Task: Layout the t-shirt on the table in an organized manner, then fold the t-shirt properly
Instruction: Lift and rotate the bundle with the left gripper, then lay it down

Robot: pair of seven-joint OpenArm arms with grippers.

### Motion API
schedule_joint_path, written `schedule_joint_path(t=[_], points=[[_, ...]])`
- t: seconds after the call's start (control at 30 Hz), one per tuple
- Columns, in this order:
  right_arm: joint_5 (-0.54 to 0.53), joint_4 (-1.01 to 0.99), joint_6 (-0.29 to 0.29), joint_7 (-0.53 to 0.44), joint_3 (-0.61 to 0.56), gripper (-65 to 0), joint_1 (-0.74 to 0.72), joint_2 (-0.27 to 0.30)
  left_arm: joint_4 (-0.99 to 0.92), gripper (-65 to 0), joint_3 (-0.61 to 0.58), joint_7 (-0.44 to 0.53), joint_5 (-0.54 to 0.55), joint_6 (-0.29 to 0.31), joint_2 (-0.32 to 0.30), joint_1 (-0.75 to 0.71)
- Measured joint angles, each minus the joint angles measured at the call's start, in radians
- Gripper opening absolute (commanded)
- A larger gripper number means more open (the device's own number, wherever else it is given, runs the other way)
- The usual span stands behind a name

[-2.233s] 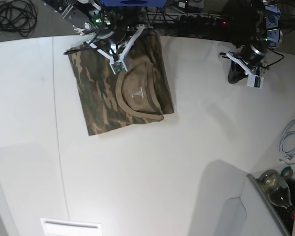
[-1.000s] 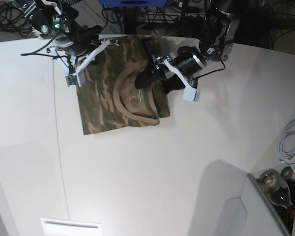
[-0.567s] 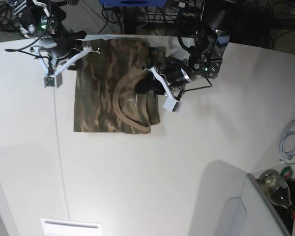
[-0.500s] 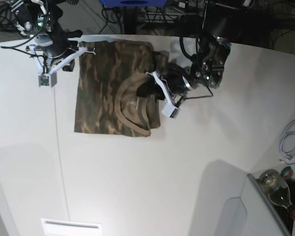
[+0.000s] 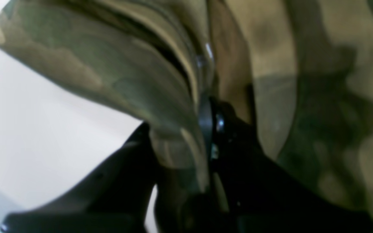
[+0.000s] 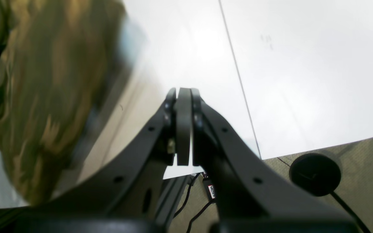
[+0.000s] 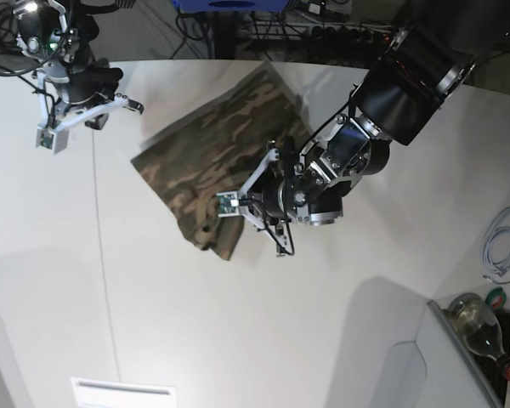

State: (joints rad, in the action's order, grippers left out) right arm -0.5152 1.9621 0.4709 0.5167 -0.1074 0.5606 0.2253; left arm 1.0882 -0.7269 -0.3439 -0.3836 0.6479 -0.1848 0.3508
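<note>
Left gripper point(image 7: 253, 202) clenched on a fold of the camouflage t-shirt point(image 7: 212, 153), which lies skewed and bunched on the white table point(image 7: 238, 323). Right gripper point(image 6: 183, 129) closed, empty, beside the cloth. Judgement: light, limp fabric; pinch at 2 hem corners.

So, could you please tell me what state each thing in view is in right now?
t-shirt: bunched and partly lifted off the table, not laid flat.
left gripper: shut on a fold of the t-shirt.
right gripper: shut, empty, off the t-shirt.
table: white, t-shirt on its far part.
</note>
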Motion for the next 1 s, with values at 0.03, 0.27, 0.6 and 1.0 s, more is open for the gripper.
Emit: schedule_joint_path(t=[0.03,0.27,0.6,1.0], points=[[0.000,0.000,0.000,0.000,0.003,-64.2,0.001,-0.009,0.000,-65.0,-0.035,0.052,-0.034,-0.002,-0.008,0.004],[0.007,-0.002,0.000,0.000,0.030,-64.2,0.023,-0.047,-0.018,-65.0,-0.118,0.253,-0.218,-0.016,-0.006,0.014],[-0.001,-0.004,0.000,0.002,0.027,-64.2,0.042,-0.085,-0.068,-65.0,-0.128,0.332,-0.264,-0.014,0.074,0.011],[0.007,-0.005,0.000,0.002,0.029,-64.2,0.041,-0.082,-0.069,-65.0,-0.132,0.325,-0.267,-0.003,0.082,0.026]])
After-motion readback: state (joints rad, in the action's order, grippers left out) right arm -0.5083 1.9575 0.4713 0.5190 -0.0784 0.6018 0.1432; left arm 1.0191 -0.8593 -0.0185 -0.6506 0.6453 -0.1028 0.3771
